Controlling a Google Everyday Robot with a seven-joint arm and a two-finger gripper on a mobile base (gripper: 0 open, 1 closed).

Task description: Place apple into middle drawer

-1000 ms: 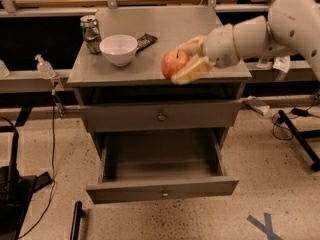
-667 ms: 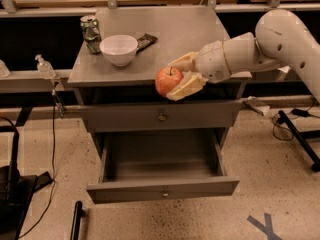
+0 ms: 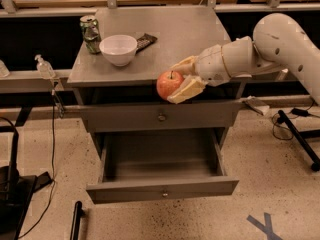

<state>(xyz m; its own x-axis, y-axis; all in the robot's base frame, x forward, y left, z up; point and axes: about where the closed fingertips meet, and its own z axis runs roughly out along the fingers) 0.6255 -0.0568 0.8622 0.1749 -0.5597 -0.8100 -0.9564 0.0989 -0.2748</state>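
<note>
The red-orange apple (image 3: 169, 83) with a dark stem is held in my gripper (image 3: 182, 80), which is shut on it. The arm reaches in from the right. The apple hangs just past the front edge of the grey cabinet top (image 3: 170, 39), above the shut upper drawer front (image 3: 161, 117). The middle drawer (image 3: 162, 171) is pulled open below, and its inside looks bare. Its flat front with a small knob (image 3: 165, 193) faces me.
A white bowl (image 3: 118, 49), a green can (image 3: 90, 33) and a dark flat object (image 3: 143, 41) stand at the back left of the cabinet top. A spray bottle (image 3: 44, 67) is at the left, a cable and stand leg at the right.
The gripper has carried the apple to the left and downward, from over the cabinet top to just past its front edge. The drawer has stayed open.
</note>
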